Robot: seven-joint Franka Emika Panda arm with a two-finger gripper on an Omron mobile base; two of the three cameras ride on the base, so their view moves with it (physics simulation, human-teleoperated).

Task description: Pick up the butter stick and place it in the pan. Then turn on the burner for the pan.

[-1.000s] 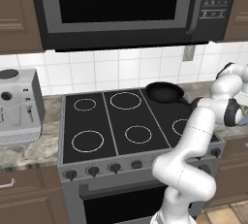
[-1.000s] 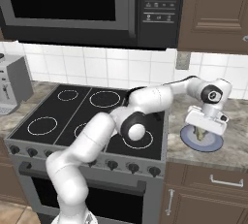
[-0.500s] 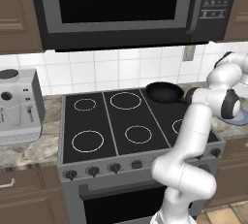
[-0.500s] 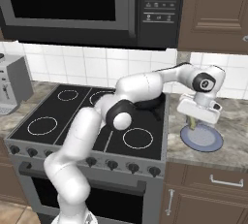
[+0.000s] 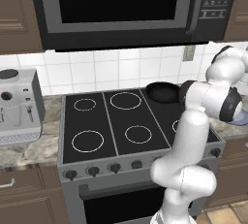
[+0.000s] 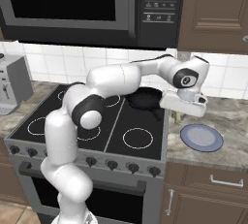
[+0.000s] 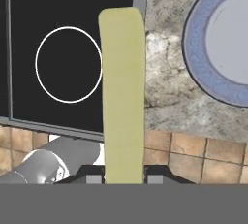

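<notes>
In the left base view, the white arm rises from 5 o'clock and bends toward 3 o'clock, past the stove (image 5: 121, 126); the pan (image 5: 163, 91), small, round and black, sits on the rear right burner just beside the arm's elbow. In the right base view, the gripper (image 6: 178, 117) hangs above the seam between stove and stone tabletop (image 6: 227, 111), with the pan (image 6: 144, 97) at its 10 o'clock and a blue-grey plate (image 6: 201, 137) at its 4 o'clock. In the hand view, the jaws are clamped on the butter stick (image 7: 123, 92), a pale yellow bar running from 6 toward 12 o'clock, lifted clear over the stove's edge. The step in hand looks like the carry: step 1, the pickup, seems done. Next, the arm likely needs to swing the stick toward the pan and release it inside.
</notes>
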